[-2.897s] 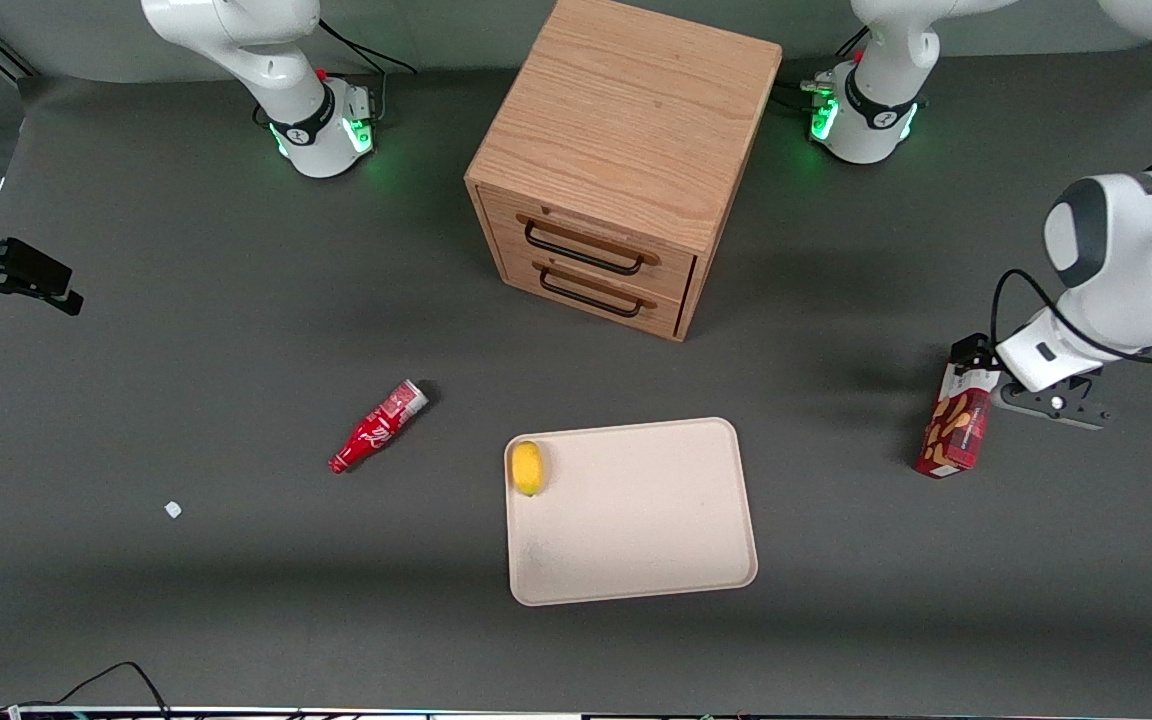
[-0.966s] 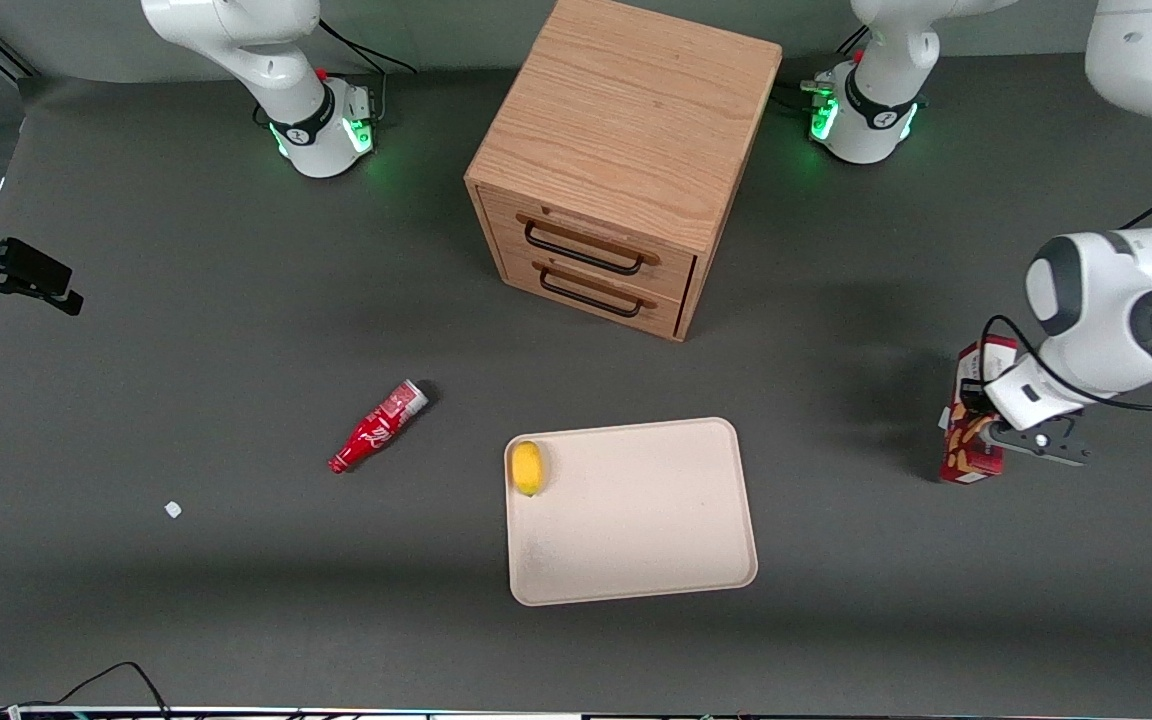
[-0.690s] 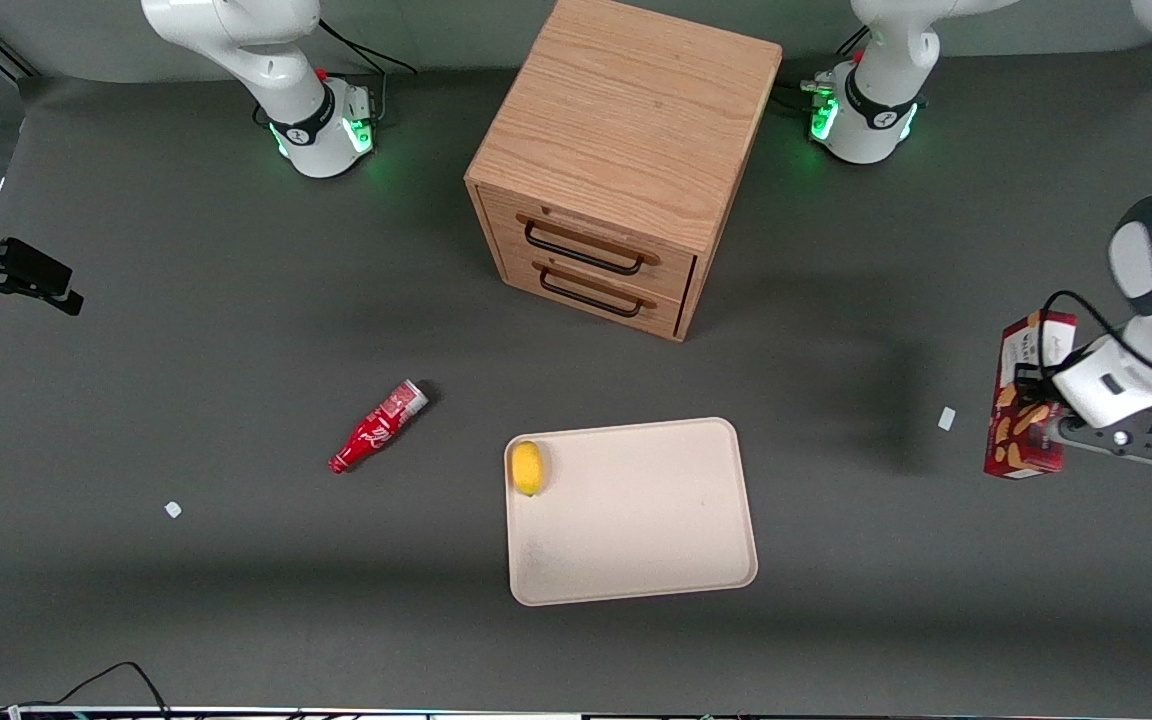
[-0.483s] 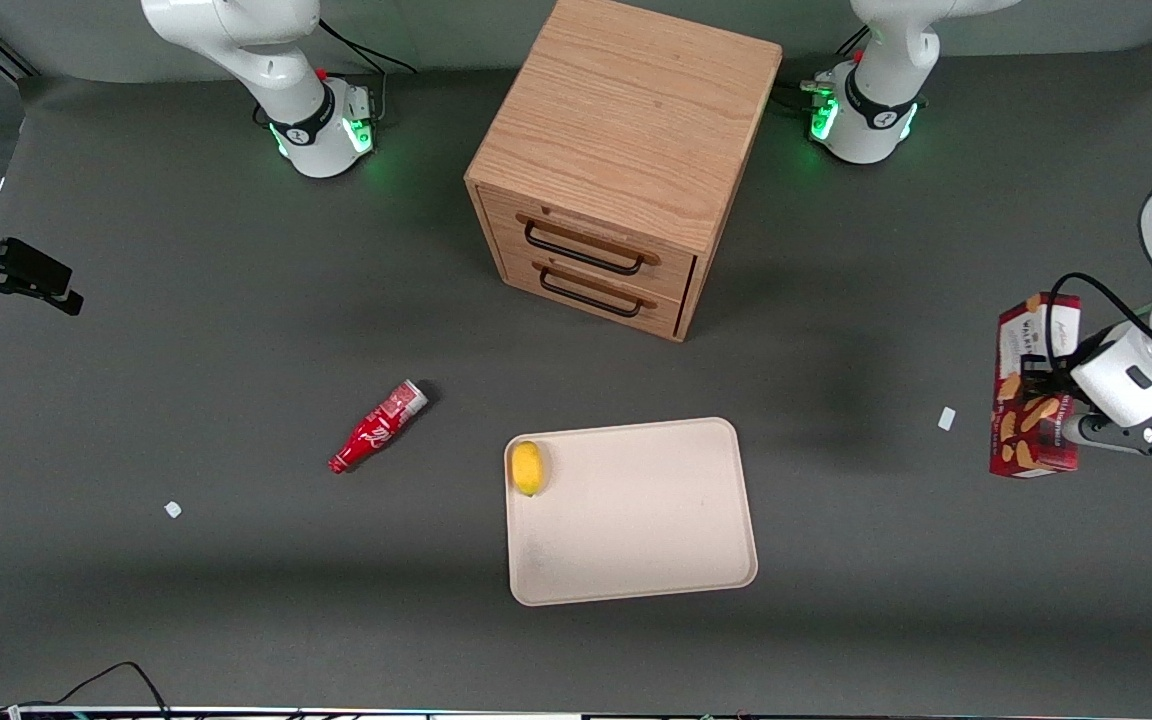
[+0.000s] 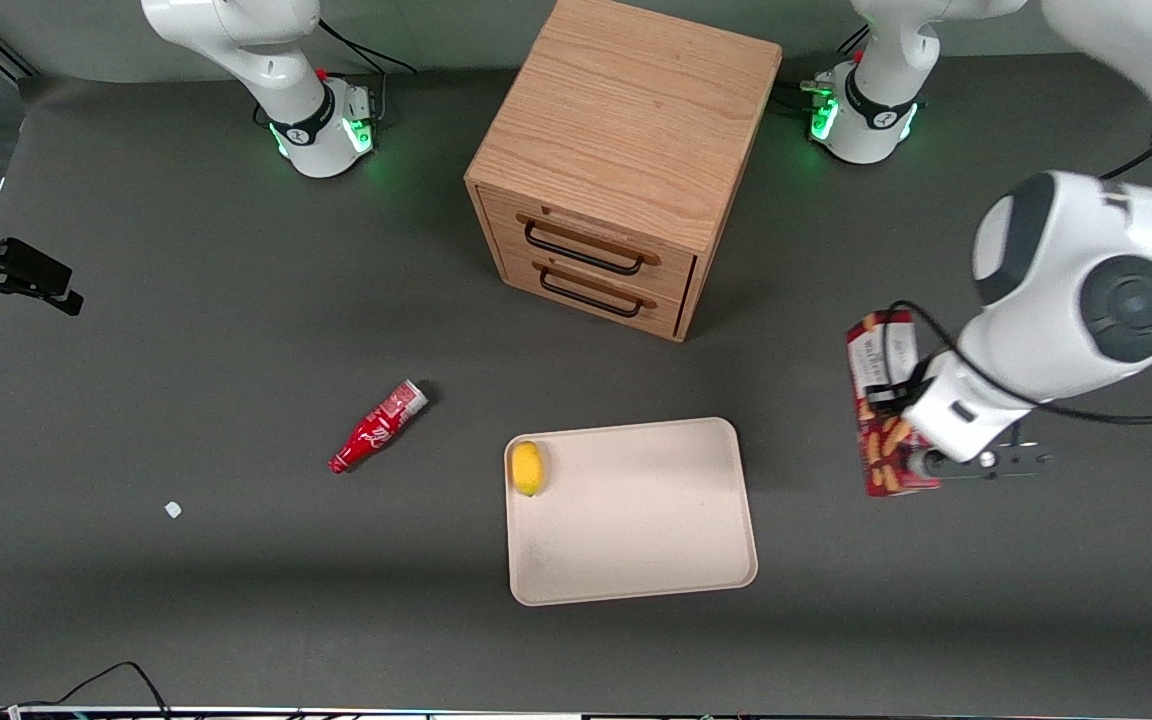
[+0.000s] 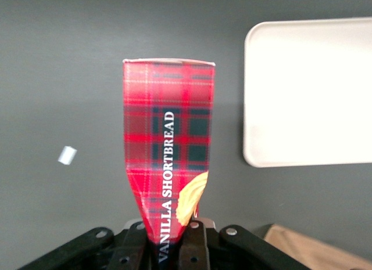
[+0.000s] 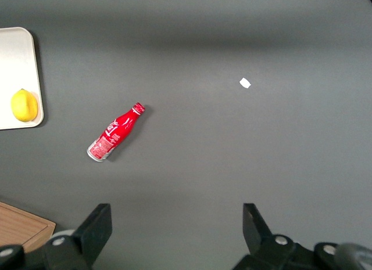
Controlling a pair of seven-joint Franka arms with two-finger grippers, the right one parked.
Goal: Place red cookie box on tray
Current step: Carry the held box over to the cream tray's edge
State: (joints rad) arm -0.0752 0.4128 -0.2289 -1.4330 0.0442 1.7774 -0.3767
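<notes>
One red cookie box (image 5: pixel 884 415), held in one gripper (image 5: pixel 921 462) above the surface. One tray (image 5: pixel 636 540) carrying one lemon (image 5: pixel 527 467). One red soda bottle (image 5: pixel 377 426), one wooden cabinet (image 5: pixel 621 150) with two drawers, and two small white scraps (image 5: pixel 173 509).

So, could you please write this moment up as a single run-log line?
phase: carry | claw: shut on vanilla shortbread box, held above table | tray: box not yet on it, lemon in corner
</notes>
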